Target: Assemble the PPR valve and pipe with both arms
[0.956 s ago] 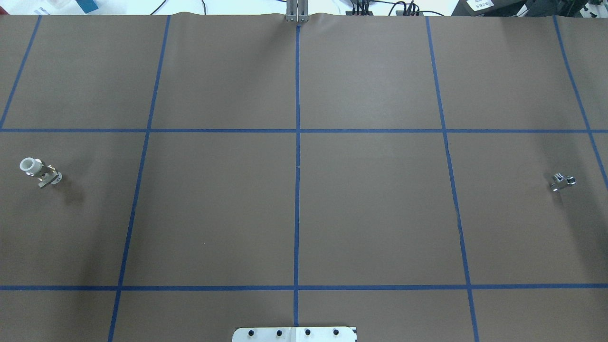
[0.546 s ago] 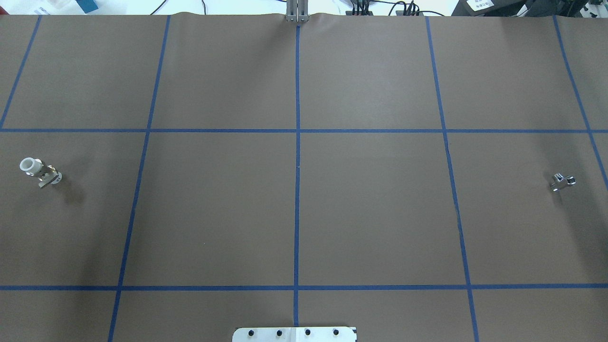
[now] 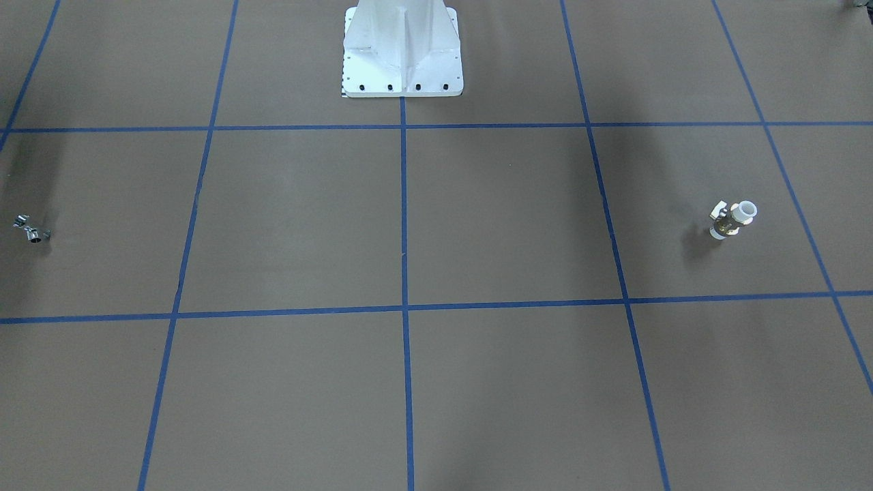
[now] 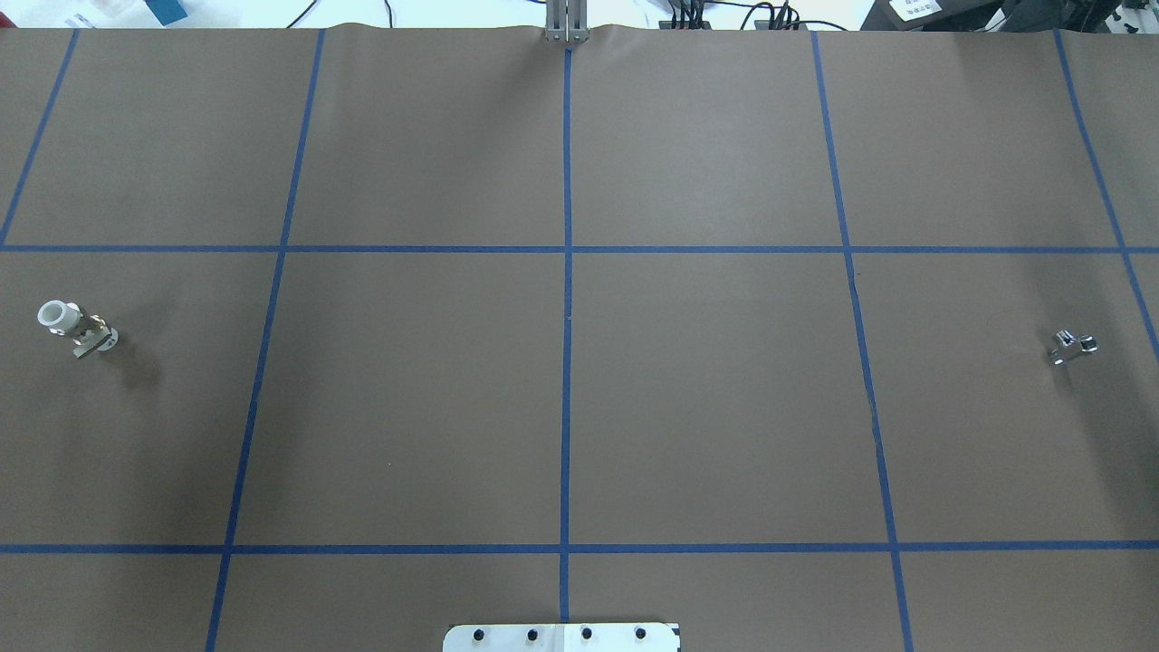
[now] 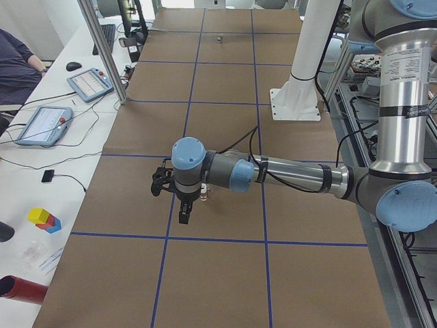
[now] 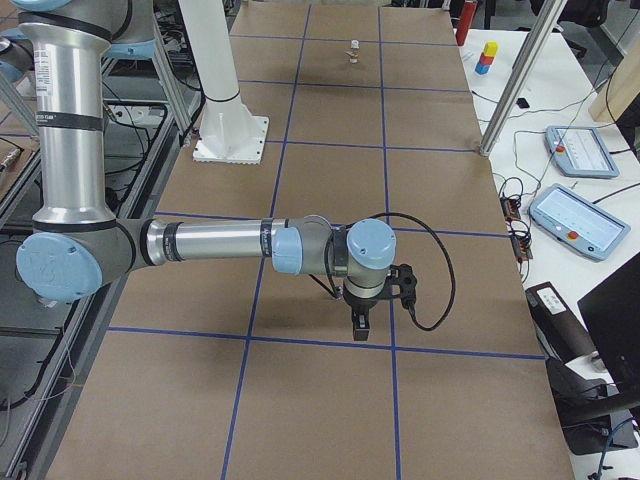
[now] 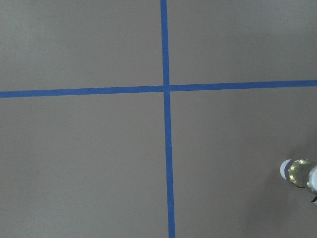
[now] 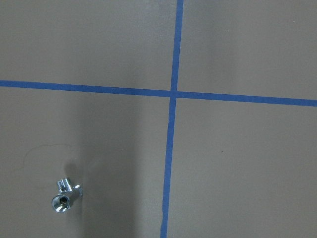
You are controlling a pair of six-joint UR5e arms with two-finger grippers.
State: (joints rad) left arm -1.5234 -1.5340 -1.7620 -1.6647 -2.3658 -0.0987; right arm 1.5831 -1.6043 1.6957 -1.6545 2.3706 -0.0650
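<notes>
Two parts rest well apart on the desk (image 4: 407, 407), neither grasped, so I judge this the opening reach. Near the left edge sits the PPR valve (image 4: 77, 329): stubby brass body, smooth white plastic collars, pale lever. The left gripper (image 5: 184, 216) hangs beside it, and I cannot tell its spread. Near the right edge lies the pipe (image 4: 1073, 345), tiny mirror-bright chrome with an open tubular mouth. The right gripper (image 6: 360, 322) hovers close, spread likewise unreadable. Next, each arm must centre over its part and descend.

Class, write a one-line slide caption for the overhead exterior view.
PPR valve far left, chrome pipe far right, apart on the table.
</notes>
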